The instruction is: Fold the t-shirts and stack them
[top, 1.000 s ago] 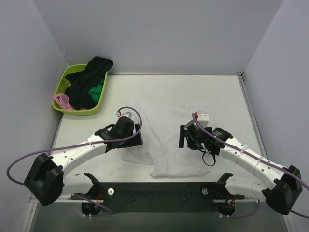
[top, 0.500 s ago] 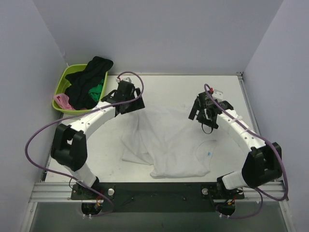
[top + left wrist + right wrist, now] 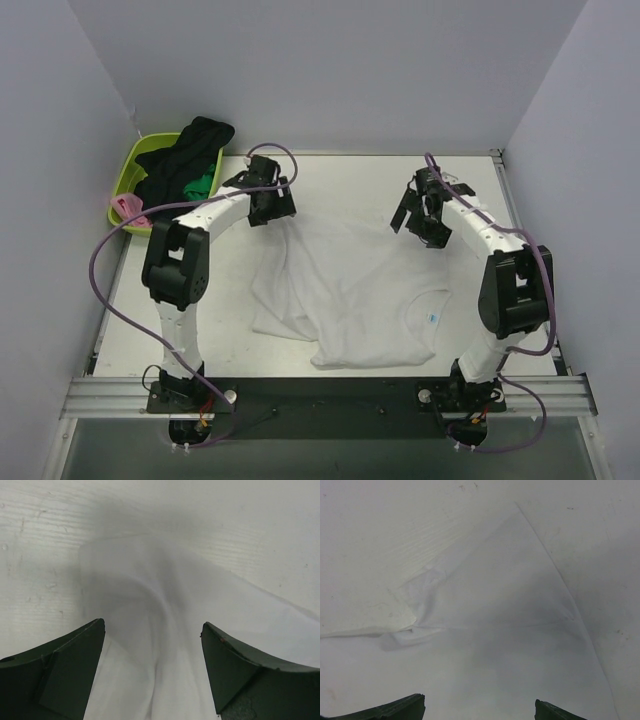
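White t-shirt (image 3: 350, 290) lying rumpled on the table (image 3: 350, 175). A small blue label (image 3: 433, 319) sits at its neck, its writing too small to read. Left gripper (image 3: 268, 208) and right gripper (image 3: 420, 222) over the shirt's far corners, fingers wide apart, holding nothing.

Locate the large white short-sleeved cloth t-shirt (image 3: 350, 290) spread on the white tabletop (image 3: 350, 175), between the two arms. The lime green plastic basket (image 3: 130, 165) stands at the far left corner, left of this shirt and apart from it. The black cloth t-shirt (image 3: 185, 160), green cloth t-shirt (image 3: 204, 186) and pink cloth t-shirt (image 3: 125, 206) lie heaped in it. The left gripper (image 3: 268, 208) is above the shirt's far left edge, the right gripper (image 3: 425, 225) above its far right edge.
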Robot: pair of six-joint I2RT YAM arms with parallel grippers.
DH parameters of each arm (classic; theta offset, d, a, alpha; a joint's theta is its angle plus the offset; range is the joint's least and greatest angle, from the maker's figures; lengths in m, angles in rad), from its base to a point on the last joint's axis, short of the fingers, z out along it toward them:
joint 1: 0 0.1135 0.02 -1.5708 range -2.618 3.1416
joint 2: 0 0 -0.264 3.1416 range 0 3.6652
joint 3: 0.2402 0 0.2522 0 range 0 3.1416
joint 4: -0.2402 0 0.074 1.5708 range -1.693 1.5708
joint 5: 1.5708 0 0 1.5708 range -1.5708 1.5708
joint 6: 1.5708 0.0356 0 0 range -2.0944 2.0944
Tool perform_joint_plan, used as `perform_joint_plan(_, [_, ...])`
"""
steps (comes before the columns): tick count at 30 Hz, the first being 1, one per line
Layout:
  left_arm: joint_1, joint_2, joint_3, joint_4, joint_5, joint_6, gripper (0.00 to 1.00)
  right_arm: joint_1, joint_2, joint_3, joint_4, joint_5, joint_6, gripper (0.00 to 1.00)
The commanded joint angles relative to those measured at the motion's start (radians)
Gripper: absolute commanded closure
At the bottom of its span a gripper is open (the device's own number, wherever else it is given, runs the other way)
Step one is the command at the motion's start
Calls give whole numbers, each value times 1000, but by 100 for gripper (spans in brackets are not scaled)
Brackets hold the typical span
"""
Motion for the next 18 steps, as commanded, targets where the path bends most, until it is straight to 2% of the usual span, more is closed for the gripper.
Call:
perform_joint_plan(1, [52,56,90,-23,-12,13,12,6,19,42,-5,-26,-19,10])
perform_joint_plan(10, [93,174,218,-52,-5,28,14,8,40,40,16,-29,-40,10])
perform_joint_plan(18, [80,240,255,-74,4,30,21,8,60,42,24,-42,-37,10])
